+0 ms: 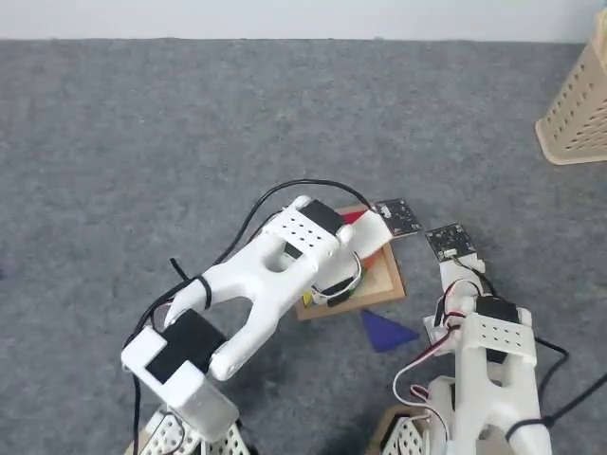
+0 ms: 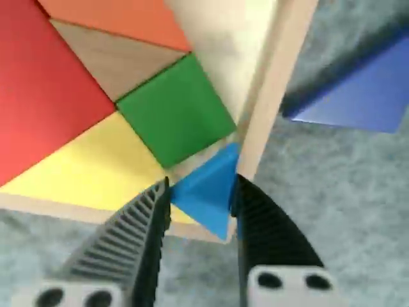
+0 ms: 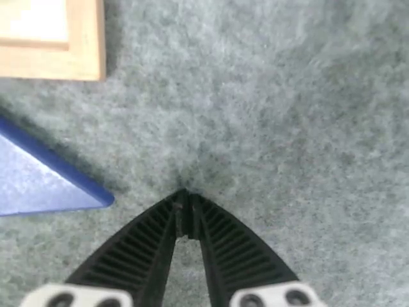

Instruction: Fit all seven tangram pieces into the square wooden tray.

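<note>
The square wooden tray (image 2: 265, 96) holds red (image 2: 45, 83), orange (image 2: 121, 16), tan (image 2: 118, 57), yellow (image 2: 83, 169) and green (image 2: 176, 115) pieces. My left gripper (image 2: 201, 187) is opening around a small light blue triangle (image 2: 208, 192), tilted over the tray's rim beside the green square. A dark blue triangle (image 1: 387, 330) lies on the carpet just outside the tray (image 1: 389, 284), and it is the same dark blue triangle (image 3: 38, 182) that rests beside my right gripper (image 3: 185, 208). That gripper is shut and empty, low over the carpet near the tray corner (image 3: 83, 48).
Grey carpet covers the table. A perforated beige container (image 1: 579, 104) stands at the far right edge. The left arm (image 1: 275, 275) stretches over the tray from the front; the right arm (image 1: 488, 355) stands at the front right.
</note>
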You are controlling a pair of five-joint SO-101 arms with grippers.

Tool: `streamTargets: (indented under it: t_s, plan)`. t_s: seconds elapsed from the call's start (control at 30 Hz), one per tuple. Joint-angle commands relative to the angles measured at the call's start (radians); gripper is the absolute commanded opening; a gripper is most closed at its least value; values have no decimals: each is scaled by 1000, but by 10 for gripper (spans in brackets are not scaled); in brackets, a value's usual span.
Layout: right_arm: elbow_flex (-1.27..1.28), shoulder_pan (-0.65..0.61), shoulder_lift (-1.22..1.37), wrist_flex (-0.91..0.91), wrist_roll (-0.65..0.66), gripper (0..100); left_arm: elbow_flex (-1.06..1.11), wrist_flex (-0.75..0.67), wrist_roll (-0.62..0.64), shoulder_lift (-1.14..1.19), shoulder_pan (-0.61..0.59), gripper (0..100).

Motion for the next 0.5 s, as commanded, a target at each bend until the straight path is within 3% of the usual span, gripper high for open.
streamTargets:
  t_s: [0.0, 0.27, 0.47]
  plan:
    - [-2, -13, -21, -16, 12, 6, -35, -15, 0, 2, -28, 167]
    - [-2, -13, -21, -16, 12, 6, -35, -8, 2, -2, -54, 167]
    - [-5, -13, -21, -16, 12, 6, -56, 140, 38, -137, -147, 166]
